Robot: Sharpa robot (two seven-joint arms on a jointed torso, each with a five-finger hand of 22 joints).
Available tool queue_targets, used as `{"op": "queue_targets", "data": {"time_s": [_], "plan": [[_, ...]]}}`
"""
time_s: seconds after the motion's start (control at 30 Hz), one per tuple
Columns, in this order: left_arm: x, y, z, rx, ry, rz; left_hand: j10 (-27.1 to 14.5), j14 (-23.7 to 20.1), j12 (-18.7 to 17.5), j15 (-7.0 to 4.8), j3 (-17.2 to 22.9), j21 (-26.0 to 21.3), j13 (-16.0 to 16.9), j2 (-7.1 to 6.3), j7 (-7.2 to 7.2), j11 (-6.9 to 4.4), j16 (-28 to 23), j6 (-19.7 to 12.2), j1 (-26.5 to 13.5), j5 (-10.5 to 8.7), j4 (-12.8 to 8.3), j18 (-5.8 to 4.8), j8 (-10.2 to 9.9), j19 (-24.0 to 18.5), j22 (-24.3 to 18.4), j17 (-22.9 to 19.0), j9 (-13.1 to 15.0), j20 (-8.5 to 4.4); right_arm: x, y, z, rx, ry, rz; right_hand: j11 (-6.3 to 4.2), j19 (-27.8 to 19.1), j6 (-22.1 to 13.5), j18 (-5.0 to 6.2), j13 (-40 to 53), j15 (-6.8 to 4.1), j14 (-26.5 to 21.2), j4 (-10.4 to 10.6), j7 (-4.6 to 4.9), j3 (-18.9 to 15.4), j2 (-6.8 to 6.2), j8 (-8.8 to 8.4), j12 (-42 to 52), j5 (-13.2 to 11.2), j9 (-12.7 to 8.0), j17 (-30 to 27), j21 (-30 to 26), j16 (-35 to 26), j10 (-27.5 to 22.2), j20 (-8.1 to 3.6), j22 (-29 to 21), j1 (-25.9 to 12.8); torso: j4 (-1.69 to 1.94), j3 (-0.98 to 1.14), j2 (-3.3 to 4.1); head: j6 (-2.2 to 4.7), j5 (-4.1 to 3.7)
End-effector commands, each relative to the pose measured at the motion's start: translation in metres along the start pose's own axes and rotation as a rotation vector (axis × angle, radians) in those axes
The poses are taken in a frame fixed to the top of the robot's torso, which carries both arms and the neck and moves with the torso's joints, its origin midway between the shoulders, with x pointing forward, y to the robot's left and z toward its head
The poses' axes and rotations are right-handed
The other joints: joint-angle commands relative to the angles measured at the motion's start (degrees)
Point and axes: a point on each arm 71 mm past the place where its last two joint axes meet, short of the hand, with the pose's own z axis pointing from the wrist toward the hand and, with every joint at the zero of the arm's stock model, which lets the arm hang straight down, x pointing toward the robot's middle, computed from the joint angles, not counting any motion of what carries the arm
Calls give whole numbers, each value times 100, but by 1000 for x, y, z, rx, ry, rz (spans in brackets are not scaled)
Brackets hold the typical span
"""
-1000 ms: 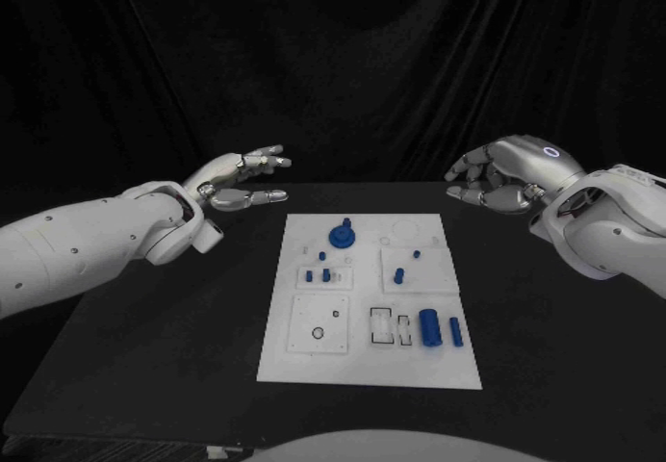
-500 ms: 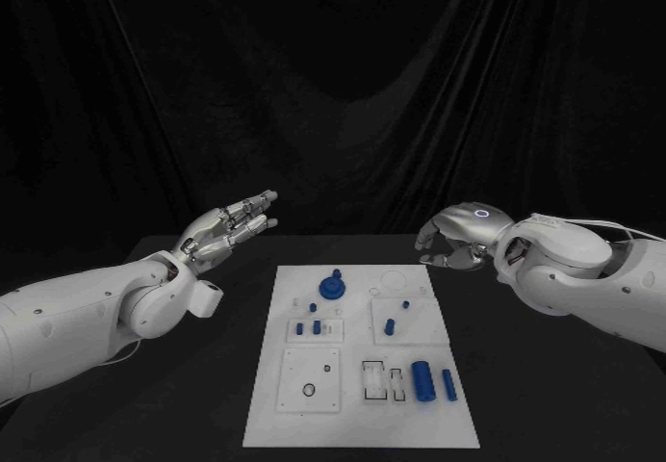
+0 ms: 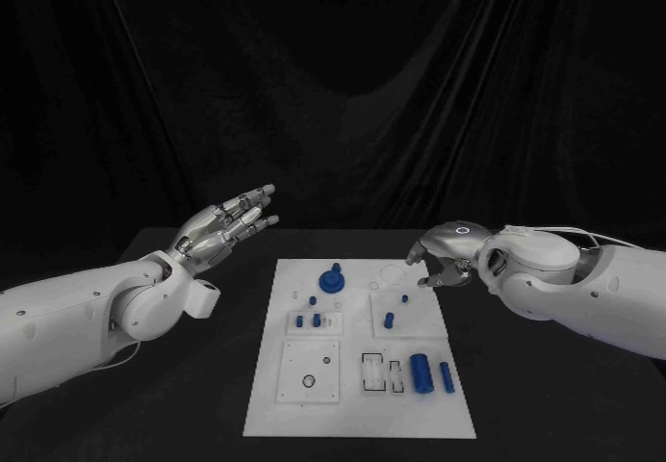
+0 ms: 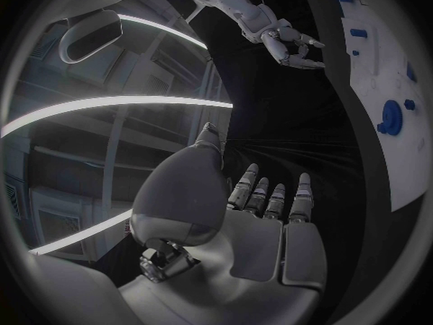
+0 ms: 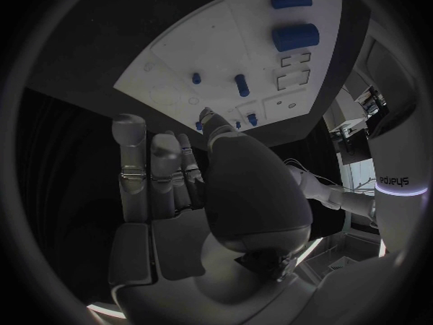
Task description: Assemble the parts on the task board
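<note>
The white task board (image 3: pixel 313 409) lies in the middle of the black table. A round blue part (image 3: pixel 332 281) stands near its far end, small blue pegs (image 3: pixel 317 321) sit mid-board, and a thick blue cylinder (image 3: pixel 420 373) lies beside a thinner one (image 3: pixel 446 376) at the near right. My left hand (image 3: pixel 229 223) is raised left of the board's far end, fingers apart, holding nothing. My right hand (image 3: pixel 442 256) hovers at the board's far right corner, fingers loosely bent, with nothing in it. The right wrist view shows the board (image 5: pixel 190 47) and the thick cylinder (image 5: pixel 296 35) beyond my fingers (image 5: pixel 136 173).
Bare black table (image 3: pixel 153 385) lies on both sides of the board. A black curtain hangs behind the table. In the left wrist view my right hand (image 4: pixel 287 42) hangs near the board (image 4: pixel 383 65), where the round blue part (image 4: pixel 390 117) stands.
The head camera has shifted. My right hand has come in from the right toward the board's far right corner. My left hand has risen and turned.
</note>
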Motion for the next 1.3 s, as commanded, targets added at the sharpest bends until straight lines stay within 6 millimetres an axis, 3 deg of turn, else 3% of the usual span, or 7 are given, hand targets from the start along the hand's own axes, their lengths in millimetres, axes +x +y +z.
{"op": "queue_targets", "data": {"time_s": [0.03,0.3,0.47,0.9,1.13,1.3], "plan": [[4,-6,0,90,4,-56,-32,18,34,38,-33,-21,-5,51,15,22,-34,-44,-14,21,-12,101,-21,15,-5,-6,-5,38,11,0,3,0,64,-17,26,-52,16,95,-39,5,-32,-78,57,3,5,-23,5,104,-17,-23,-40,-27,-9,4,342,89,6,-9,-25,-56,8],[5,-5,-3,87,3,-78,-36,18,53,87,-85,-18,-3,120,26,40,-34,-80,22,83,-16,123,-21,24,-46,-6,-7,94,25,3,12,-20,69,-9,55,-27,118,96,-170,21,-46,-288,74,13,66,-33,89,562,-62,-57,-90,-1,73,14,370,225,-15,11,-2,-99,33],[5,-4,-4,83,5,-85,-41,18,66,131,-126,-16,-3,168,29,62,-34,-96,94,159,-24,135,-22,32,-81,-6,-7,130,31,6,19,-34,65,-5,60,-10,130,89,-182,20,-33,-311,60,18,73,-35,112,592,-66,-32,-49,33,110,13,385,232,-2,3,9,-92,2],[2,-3,-9,80,-2,-87,-29,74,141,206,-247,-7,4,308,74,151,-10,-82,376,461,-54,146,-17,60,-173,17,-4,185,46,10,35,-58,72,6,78,67,299,69,-241,25,23,-341,129,36,111,8,230,641,-61,15,67,131,357,13,440,166,-1,-4,1,-155,50],[2,-1,-9,75,2,-91,-20,120,170,258,-290,-4,7,341,109,190,10,-54,467,515,-66,146,-11,71,-203,33,0,205,51,12,40,-65,78,20,120,100,346,58,-321,54,49,-338,206,76,143,-13,206,803,-88,38,105,183,415,30,461,113,-4,-3,-1,-194,51],[2,-1,-9,71,5,-94,-13,150,189,278,-307,-2,9,362,113,209,24,-49,517,551,-76,147,-10,78,-214,43,0,215,53,13,42,-71,81,23,130,108,464,58,-400,74,45,-365,204,146,150,-2,174,950,-107,23,95,193,498,49,466,106,9,-6,3,-203,29]]}}
